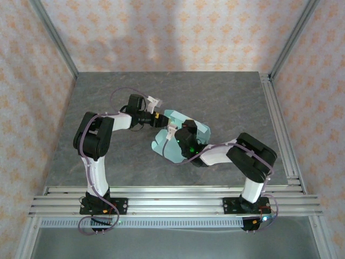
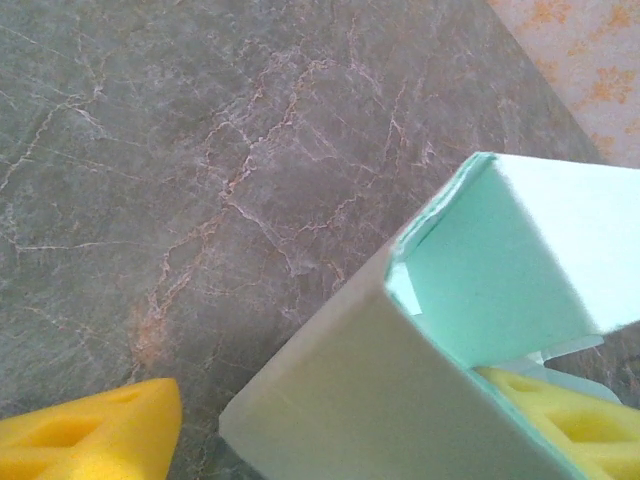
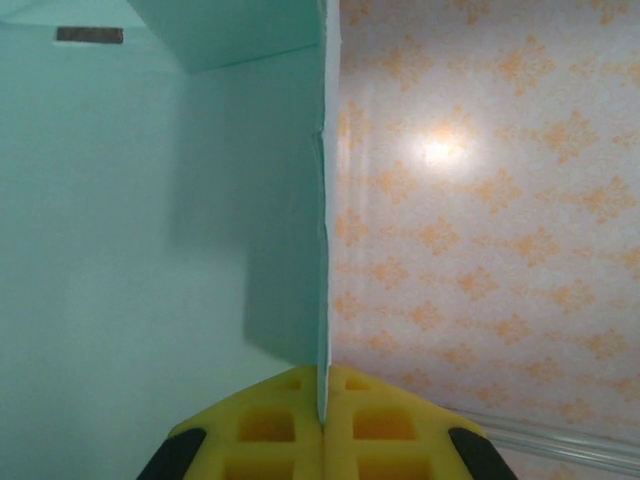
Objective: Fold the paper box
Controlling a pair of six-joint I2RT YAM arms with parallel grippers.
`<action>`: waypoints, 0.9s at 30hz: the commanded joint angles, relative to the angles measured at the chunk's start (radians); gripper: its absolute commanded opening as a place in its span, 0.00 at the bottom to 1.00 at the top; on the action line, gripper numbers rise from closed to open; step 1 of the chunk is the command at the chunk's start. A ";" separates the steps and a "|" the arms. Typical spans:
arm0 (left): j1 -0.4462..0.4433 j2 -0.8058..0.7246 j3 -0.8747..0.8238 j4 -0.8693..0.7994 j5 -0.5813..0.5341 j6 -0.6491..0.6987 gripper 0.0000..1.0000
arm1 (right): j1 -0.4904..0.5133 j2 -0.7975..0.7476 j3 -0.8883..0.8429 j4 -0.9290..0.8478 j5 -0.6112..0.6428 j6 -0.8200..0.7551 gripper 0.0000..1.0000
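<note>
A: Listing item one: paper box (image 1: pixel 168 148), pale mint-green card, partly folded, over the middle of the grey tabletop (image 1: pixel 232 102), between the two arms. Location confirmed from the top view.

B: Item two: right gripper (image 1: pixel 173 131), reaching in from the right onto the box. Jaws?

A: The top view is too small to tell. The right wrist view settles it: right gripper (image 3: pixel 322 405), yellow pads (image 3: pixel 270 425) pressed together with one thin edge of the paper box (image 3: pixel 150 250) pinched between them. The card panel stands edge-on to the camera, with a folded flap at the upper left and the patterned wall (image 3: pixel 480 200) behind.

B: Item three: left gripper (image 1: pixel 161 118), coming in from the left to the box's far corner.

A: Left wrist view: left gripper (image 2: pixel 330 435), jaws spread. One yellow finger (image 2: pixel 90 435) sits clear of the card, with tabletop (image 2: pixel 200 150) showing in the gap. The other sits past a folded wall of the paper box (image 2: pixel 480 330), under its open end (so the wall stands between the two fingers). I cannot tell whether that finger touches the card.

B: Box form from that view?

A: An open-ended sleeve with a creased corner, tilted.
</note>
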 commanded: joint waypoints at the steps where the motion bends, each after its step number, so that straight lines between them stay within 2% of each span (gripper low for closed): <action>1: -0.003 -0.044 -0.028 0.060 -0.018 -0.007 0.77 | -0.003 -0.080 0.011 -0.263 -0.084 0.158 0.00; 6: -0.005 -0.072 -0.066 0.083 -0.046 -0.015 0.77 | -0.007 -0.097 0.008 -0.308 -0.101 0.199 0.00; 11: -0.023 -0.072 -0.059 0.068 -0.088 -0.024 0.69 | -0.009 -0.082 0.004 -0.283 -0.092 0.180 0.00; 21: -0.043 -0.171 -0.119 0.004 -0.150 -0.001 0.25 | -0.013 -0.043 0.009 -0.218 -0.042 0.137 0.00; 27: -0.063 -0.201 -0.148 -0.012 -0.156 -0.004 0.15 | -0.012 -0.016 0.027 -0.183 -0.007 0.119 0.00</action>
